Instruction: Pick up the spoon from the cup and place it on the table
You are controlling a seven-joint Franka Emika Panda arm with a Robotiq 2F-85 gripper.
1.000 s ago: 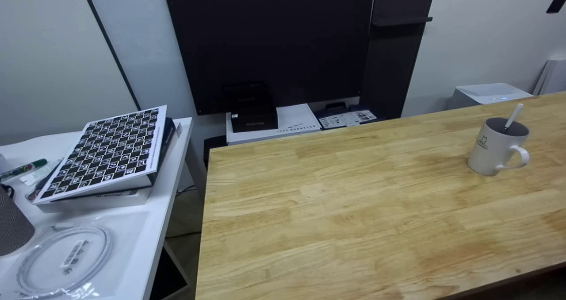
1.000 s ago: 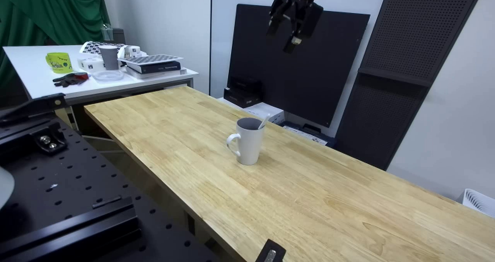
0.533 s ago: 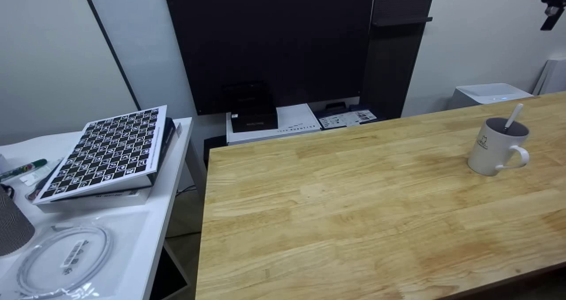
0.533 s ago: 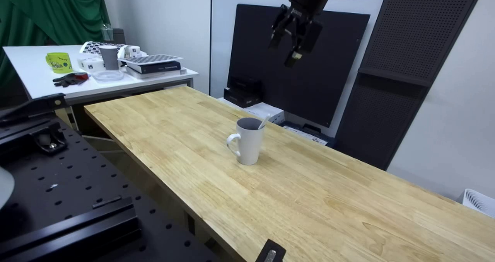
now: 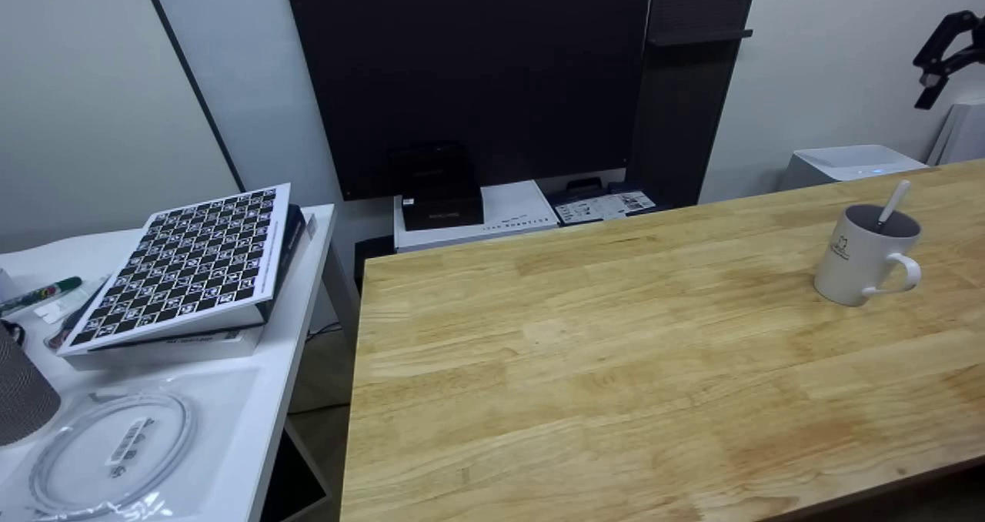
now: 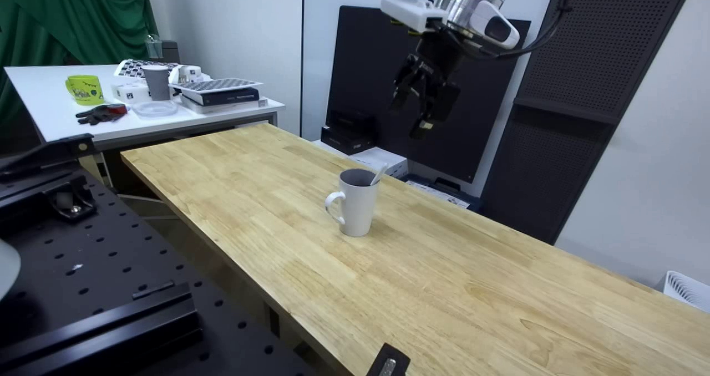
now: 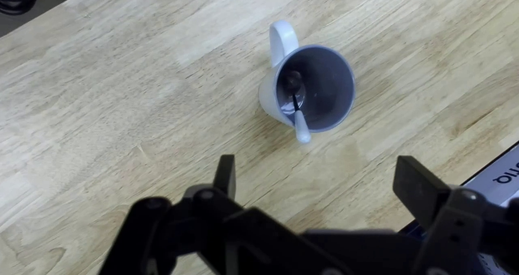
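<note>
The cup [image 5: 850, 264] stands upright on the wooden table [image 5: 585, 368]; the cup [image 6: 360, 209] and table [image 6: 460, 293] show in both exterior views. The spoon [image 5: 895, 201] leans inside the cup, its pale handle end above the rim, also visible in an exterior view [image 6: 379, 174]. In the wrist view the spoon's handle [image 7: 302, 127] crosses the rim of the cup [image 7: 268, 96] towards my gripper [image 7: 317, 173]. Its lower end lies dimly inside. My gripper [image 6: 409, 114] is open and empty, above and apart from the cup. One finger is partly cut off in an exterior view [image 5: 948, 56].
A white counter [image 5: 300, 337] with a chequered board [image 5: 185, 260] on books stands beside the table. A black perforated platform [image 6: 138, 254] lies along the table's near side. Boxes [image 6: 383, 159] and a dark panel [image 6: 427, 87] stand behind the table.
My gripper has come down towards the table, and more of the arm shows in an exterior view. It stays open. The cup and spoon have not moved.
</note>
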